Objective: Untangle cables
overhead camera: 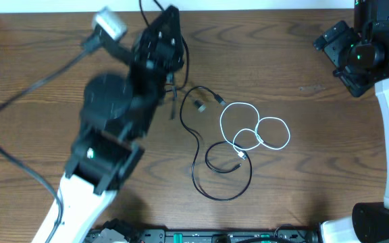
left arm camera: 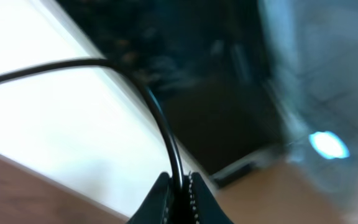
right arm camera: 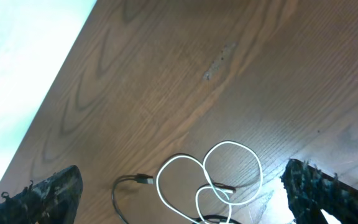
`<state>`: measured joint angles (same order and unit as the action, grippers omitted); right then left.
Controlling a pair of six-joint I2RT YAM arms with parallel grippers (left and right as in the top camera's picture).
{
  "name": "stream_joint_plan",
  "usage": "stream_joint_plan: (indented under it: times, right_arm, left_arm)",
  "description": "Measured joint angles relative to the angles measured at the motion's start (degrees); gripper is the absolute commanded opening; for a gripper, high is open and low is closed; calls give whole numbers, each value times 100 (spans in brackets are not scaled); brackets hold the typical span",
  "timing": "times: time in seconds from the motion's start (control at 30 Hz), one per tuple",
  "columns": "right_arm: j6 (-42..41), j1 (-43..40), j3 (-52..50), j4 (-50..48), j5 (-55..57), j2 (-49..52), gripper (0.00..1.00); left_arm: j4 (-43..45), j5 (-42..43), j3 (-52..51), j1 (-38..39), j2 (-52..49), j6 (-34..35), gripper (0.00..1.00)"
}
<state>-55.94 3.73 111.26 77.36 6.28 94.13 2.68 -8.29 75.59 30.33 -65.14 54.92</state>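
Observation:
A thin black cable [overhead camera: 196, 154] lies looped at the table's middle, tangled with a shorter white cable [overhead camera: 256, 129] coiled in loops. My left gripper [overhead camera: 169, 20] is raised near the far edge, shut on a black cable [left arm camera: 166, 134] that runs up between its fingertips [left arm camera: 179, 186]. My right gripper [overhead camera: 340, 57] hangs open and empty at the far right, above the table. In the right wrist view its fingers [right arm camera: 185, 190] frame the white loops [right arm camera: 232, 168] and a black plug end [right arm camera: 145, 180].
The thick black arm cable [overhead camera: 19, 101] arcs across the table's left side. The left arm [overhead camera: 113, 108] covers the left-middle of the wooden table [overhead camera: 302, 196]. A pale wall lies beyond the far edge.

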Motion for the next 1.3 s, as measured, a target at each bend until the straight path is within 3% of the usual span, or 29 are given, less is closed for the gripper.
stream_joint_plan:
  times: [0.1,0.2,0.37,0.53,0.9,1.07,1.1,1.13,1.17,1.27,1.3]
  right_arm:
    - [2,0,0,2,0,0,99]
    - [2,0,0,-7,0,0,99]
    - [2,0,0,0,0,0,99]
    - [2,0,0,-2,0,0,99]
    - [2,0,0,-9,0,0,99]
    - [2,0,0,-4,0,0,99]
    - [2,0,0,-4,0,0,99]
    - [2,0,0,-2,0,0,99]
    - [2,0,0,-7,0,0,99]
    - [2,0,0,-7,0,0,99]
    - [0,0,0,-2,0,0,99]
  left_arm:
    - [-1200,-72,1309,-413,-824,-785,8]
    - [-2627,-105,3296,-1034,-2050,-1777,7]
    - [-3534,-114,4878,-1637,-3292,-2363,7]
    - [-3565,-81,4927,-1738,-3958,-2522,7]
    - [-2286,1047,4929,-1714,-5136,-2481,7]
    - [-2135,1032,4929,-2079,-5637,-2942,8]
    - [-2135,955,4929,-2188,-5707,-3036,17]
    - [-2138,848,4929,-2365,-5805,-3230,55]
    - [-2140,745,4929,-2535,-5873,-3405,71]
    - [-2243,369,4929,-3176,-6072,-3845,67]
    - [-2337,223,4929,-3383,-6109,-3930,74]
